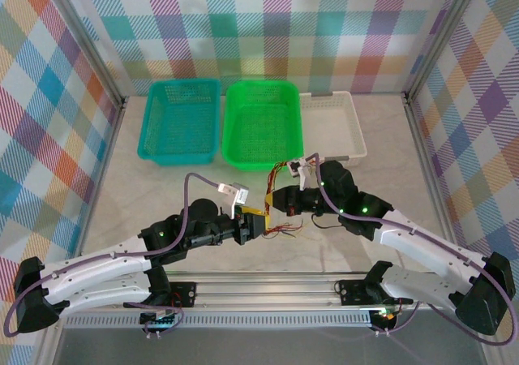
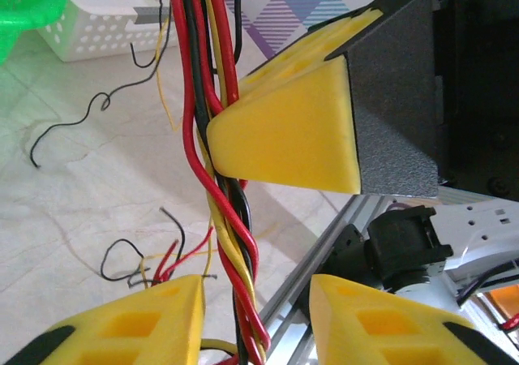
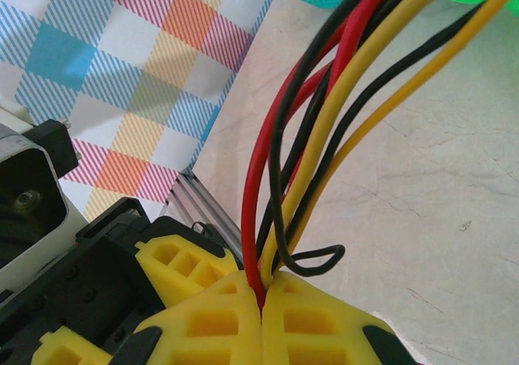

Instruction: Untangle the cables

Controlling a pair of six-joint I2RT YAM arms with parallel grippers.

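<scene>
Top view, three baskets at the back, teal basket [image 1: 146, 126], green basket [image 1: 229, 128], white basket [image 1: 355, 128]; right wrist view, right gripper [image 3: 261, 294] clamped on red, yellow and black cables [image 3: 324, 97]; left wrist view, left gripper [image 2: 255, 281] wide, twisted bundle passing between its fingers

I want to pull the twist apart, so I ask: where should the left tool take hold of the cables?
Probably the twisted stretch of the cables just past the right tool, where the strands run as one straight rope. The left tool straddles it, so close in sideways, across the strands.
</scene>
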